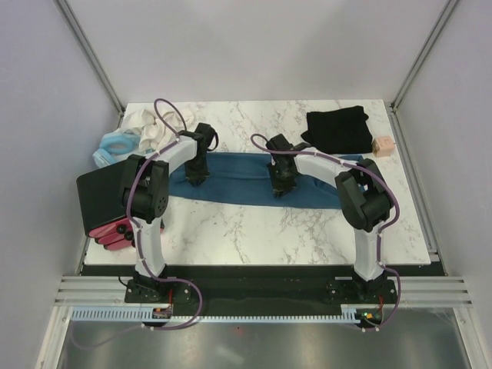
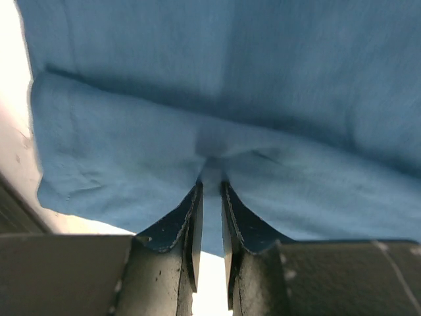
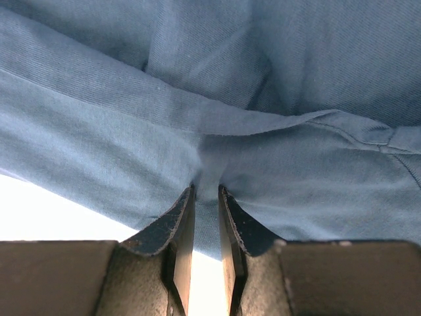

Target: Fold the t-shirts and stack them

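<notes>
Dark teal-blue cotton t-shirt (image 1: 238, 175) lies banded across the marble desk (image 1: 254, 223), left tool (image 1: 195, 177) and right tool (image 1: 281, 188) each clamped nearly closed on its cloth, spread apart presumably to lift evenly; black folded t-shirt (image 1: 337, 131) sits far right.

Marble table (image 1: 254, 231), teal shirt (image 1: 238, 177), black shirt (image 1: 338, 131), pale blue ring (image 1: 115, 146), pink block (image 1: 383, 145)

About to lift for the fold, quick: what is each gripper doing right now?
Left gripper: shut on the blue shirt.
Right gripper: shut on the blue shirt too.
</notes>
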You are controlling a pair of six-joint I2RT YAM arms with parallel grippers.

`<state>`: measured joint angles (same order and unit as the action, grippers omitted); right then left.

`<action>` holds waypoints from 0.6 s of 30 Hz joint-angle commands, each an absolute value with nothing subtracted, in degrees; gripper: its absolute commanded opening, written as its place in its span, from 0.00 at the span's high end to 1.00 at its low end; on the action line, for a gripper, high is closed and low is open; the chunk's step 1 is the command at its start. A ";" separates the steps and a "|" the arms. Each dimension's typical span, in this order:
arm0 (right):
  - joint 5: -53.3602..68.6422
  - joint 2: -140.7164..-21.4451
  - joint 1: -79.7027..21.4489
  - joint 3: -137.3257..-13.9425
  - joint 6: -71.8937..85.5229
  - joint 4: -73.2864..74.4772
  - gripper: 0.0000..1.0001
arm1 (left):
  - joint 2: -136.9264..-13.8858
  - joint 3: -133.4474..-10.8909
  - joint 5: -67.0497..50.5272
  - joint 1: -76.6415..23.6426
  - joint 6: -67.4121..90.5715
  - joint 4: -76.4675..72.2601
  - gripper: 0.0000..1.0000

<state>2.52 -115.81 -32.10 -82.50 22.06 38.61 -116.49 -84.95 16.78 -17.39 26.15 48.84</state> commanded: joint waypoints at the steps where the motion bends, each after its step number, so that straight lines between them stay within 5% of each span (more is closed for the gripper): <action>1: 2.99 -113.38 -32.34 -79.90 21.88 41.48 0.72 | -120.31 -87.97 20.65 -17.49 27.60 44.74 0.76; 18: 2.37 -112.41 -32.34 -76.99 20.21 41.48 0.73 | -127.00 -102.48 21.27 -15.21 23.91 46.23 0.75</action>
